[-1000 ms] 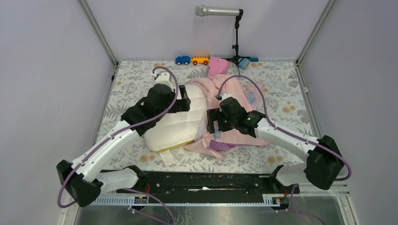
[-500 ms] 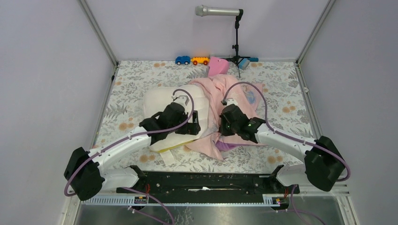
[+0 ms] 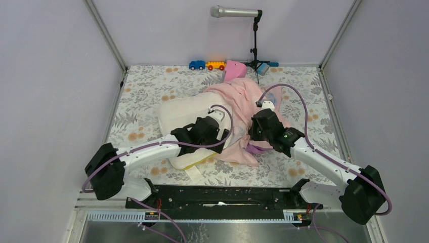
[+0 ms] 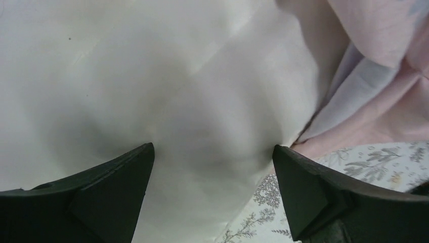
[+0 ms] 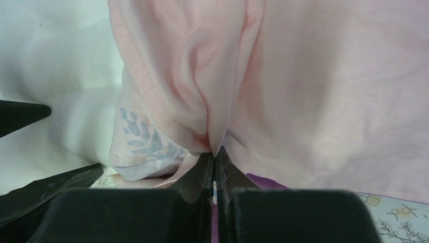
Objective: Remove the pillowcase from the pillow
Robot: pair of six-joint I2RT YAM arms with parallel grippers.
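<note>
The white pillow (image 3: 182, 109) lies mid-table, its left half bare and a yellow band along its near edge. The pillowcase (image 3: 240, 96), pale pink side out with a purple bit showing, is bunched over the pillow's right end. My left gripper (image 3: 222, 135) stands open at the pillow's near right corner; in the left wrist view its fingers (image 4: 106, 197) straddle the white pillow (image 4: 152, 76), with the pink pillowcase (image 4: 384, 101) to the right. My right gripper (image 5: 213, 154) is shut on a fold of the pillowcase (image 5: 329, 91), just right of the pillow (image 5: 55, 66).
Along the back wall stand a blue toy car (image 3: 197, 65), an orange toy car (image 3: 216, 65), a stiff pink wedge (image 3: 233, 71), a blue block (image 3: 263, 69) and a microphone stand (image 3: 255, 45). A floral cloth (image 3: 141, 86) covers the table.
The right gripper has shut on the pillowcase fold and drawn it right. The left arm slid from the pillow's top to its near right corner. More bare pillow shows at the left.
</note>
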